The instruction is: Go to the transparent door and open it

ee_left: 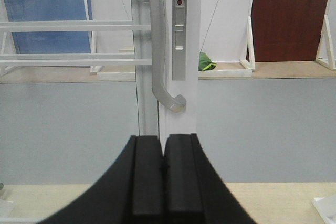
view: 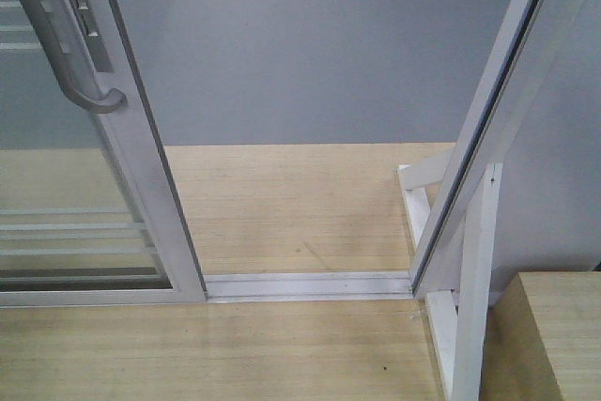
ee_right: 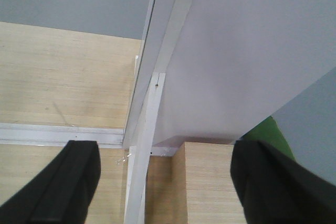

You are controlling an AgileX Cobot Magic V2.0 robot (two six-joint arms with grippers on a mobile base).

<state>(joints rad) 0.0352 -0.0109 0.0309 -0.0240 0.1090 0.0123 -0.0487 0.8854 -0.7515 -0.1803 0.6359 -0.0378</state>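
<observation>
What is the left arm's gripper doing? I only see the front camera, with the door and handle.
Observer: It is shut, the left gripper, pads pressed together, holding nothing.
Operator: Is it near the handle?
Observer: The handle of the transparent door sits just above and beyond it, untouched.
Operator: And the other gripper?
Observer: The right gripper is open wide, empty, facing the white frame post and floor track.
</observation>
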